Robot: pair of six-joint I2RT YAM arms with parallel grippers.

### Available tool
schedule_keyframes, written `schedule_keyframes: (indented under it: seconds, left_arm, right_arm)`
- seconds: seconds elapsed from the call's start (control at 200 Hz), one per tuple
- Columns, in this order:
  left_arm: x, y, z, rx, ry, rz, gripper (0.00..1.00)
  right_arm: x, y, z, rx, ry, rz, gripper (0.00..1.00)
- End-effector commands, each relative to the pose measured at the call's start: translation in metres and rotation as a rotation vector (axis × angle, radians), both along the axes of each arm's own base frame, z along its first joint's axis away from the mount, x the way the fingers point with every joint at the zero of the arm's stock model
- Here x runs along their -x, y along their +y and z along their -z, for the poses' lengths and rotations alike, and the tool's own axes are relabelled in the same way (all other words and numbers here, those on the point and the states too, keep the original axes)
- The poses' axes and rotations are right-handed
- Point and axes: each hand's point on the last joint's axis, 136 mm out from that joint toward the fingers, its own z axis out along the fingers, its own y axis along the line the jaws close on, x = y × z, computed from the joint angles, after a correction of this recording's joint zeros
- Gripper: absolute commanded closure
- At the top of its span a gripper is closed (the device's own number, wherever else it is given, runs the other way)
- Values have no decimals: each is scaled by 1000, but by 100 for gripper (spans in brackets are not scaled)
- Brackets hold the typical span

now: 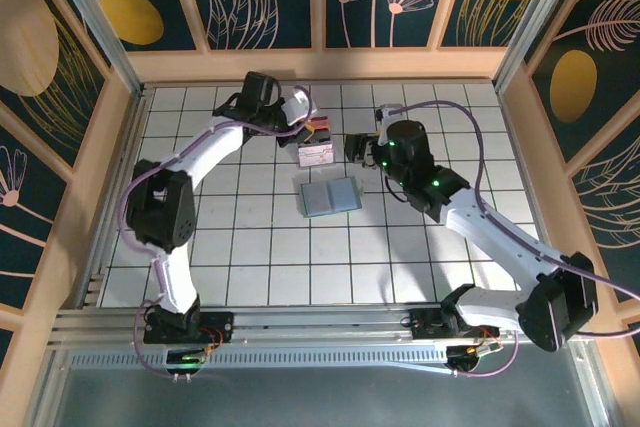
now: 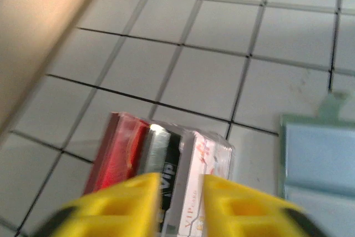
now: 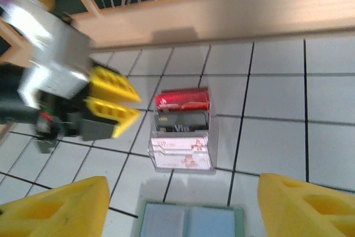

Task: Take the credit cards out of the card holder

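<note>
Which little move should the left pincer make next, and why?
Probably lift the left pincer up and back from the cards. Its fingers stand apart with nothing gripped. The red, grey and white cards lie in a row just beyond the open holder, and no card shows in the holder. Backing off would leave the cards where they lie.

You saw glossy plastic credit cards (image 3: 182,131), a smooth matt card holder (image 1: 329,197), matt yellow plastic left gripper fingers (image 2: 133,203), and a smooth tabletop (image 1: 260,247) framed in pale wood (image 3: 222,20).
</note>
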Motion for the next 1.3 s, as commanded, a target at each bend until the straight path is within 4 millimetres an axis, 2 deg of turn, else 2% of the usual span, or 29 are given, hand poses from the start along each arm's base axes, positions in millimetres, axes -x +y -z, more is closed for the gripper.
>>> schedule_keyframes:
  seconds: [0.0, 0.07, 0.095, 0.135, 0.2, 0.285, 0.405, 0.425, 0.485, 0.556, 0.621, 0.686, 0.871, 1.026, 1.291]
  left_arm:
    - [-13, 20, -40, 118, -67, -223, 36]
    - [-12, 35, -45, 163, -60, -349, 19]
    - [-9, 42, -57, 193, -80, -392, 12]
    - [-8, 55, -61, 226, -88, -478, 2]
    - [-6, 79, -69, 291, -114, -638, 1]
    - [-4, 117, -71, 359, -147, -865, 1]
    - [6, 156, -58, 401, -144, -1099, 1]
    - [10, 163, -47, 393, -131, -1138, 1]
    - [19, 177, -35, 424, -110, -1226, 1]
    - [31, 185, -24, 472, -79, -1269, 1]
    - [42, 186, -18, 532, -57, -1270, 1]
    - [51, 189, -14, 577, -39, -1274, 1]
    - [70, 196, -1, 621, -10, -1295, 1]
    - [75, 200, 5, 619, -14, -1307, 1]
    - [72, 197, 11, 604, -1, -1305, 1]
  right_arm:
    - [-1, 1, 24, 99, 92, 57, 35]
    - [1, 7, 42, 133, 161, 60, 41]
    - [3, 11, 50, 141, 187, 57, 43]
    - [5, 16, 62, 150, 233, 53, 48]
    - [10, 29, 80, 158, 300, 29, 52]
    - [19, 45, 105, 171, 384, 2, 53]
    - [31, 67, 133, 181, 477, -48, 52]
    - [32, 70, 138, 183, 490, -54, 52]
    - [37, 79, 150, 195, 526, -74, 52]
    - [42, 87, 163, 226, 560, -85, 51]
    - [44, 93, 173, 257, 576, -88, 46]
    - [44, 100, 180, 278, 585, -96, 39]
    - [38, 108, 197, 343, 599, -94, 33]
    - [32, 109, 208, 392, 601, -82, 32]
    - [29, 109, 221, 429, 613, -73, 32]
